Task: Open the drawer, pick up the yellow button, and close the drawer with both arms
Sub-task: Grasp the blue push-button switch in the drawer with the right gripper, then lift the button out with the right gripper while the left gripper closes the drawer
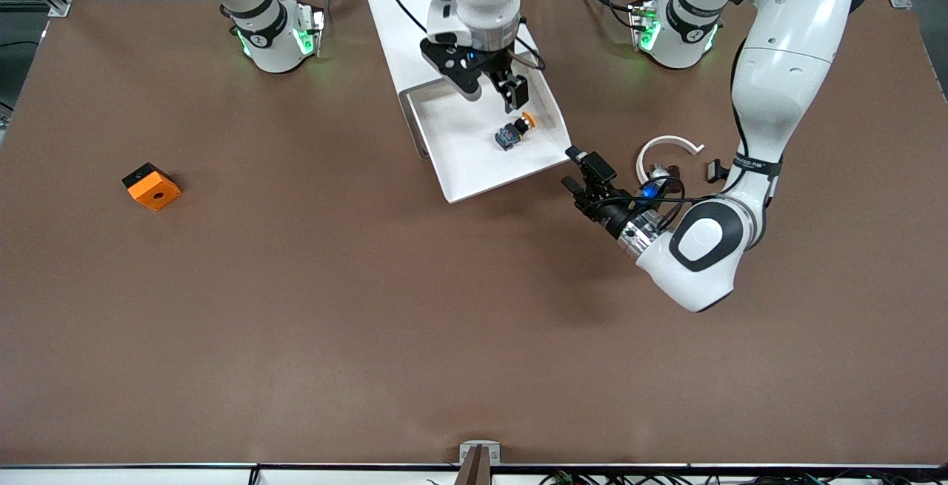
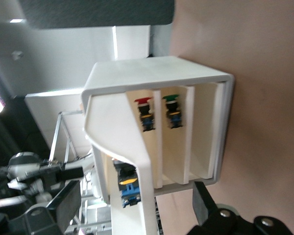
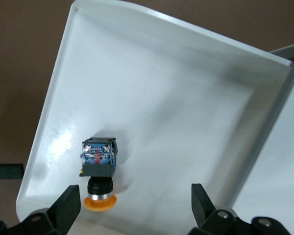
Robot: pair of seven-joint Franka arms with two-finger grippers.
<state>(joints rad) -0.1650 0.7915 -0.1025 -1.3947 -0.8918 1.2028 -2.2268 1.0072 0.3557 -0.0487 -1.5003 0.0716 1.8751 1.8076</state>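
The drawer (image 1: 485,183) stands pulled out of the white cabinet (image 1: 400,18) toward the front camera. The button (image 1: 516,130), with an orange cap and a black-and-blue body, lies on its side in the drawer. My right gripper (image 1: 493,92) hangs open over the drawer, just above the button. In the right wrist view the button (image 3: 99,169) lies near one finger, between the open jaws of my right gripper (image 3: 133,208). My left gripper (image 1: 574,169) is open and empty, level with the drawer's front corner at the left arm's end. The left wrist view shows my left gripper (image 2: 137,208) facing the pulled-out drawer (image 2: 132,147).
An orange square block (image 1: 152,186) lies toward the right arm's end of the table. A white arc-shaped part (image 1: 666,146) and small black parts (image 1: 715,169) lie beside the left arm. Other cabinet compartments hold red-capped (image 2: 144,112) and green-capped (image 2: 172,110) buttons.
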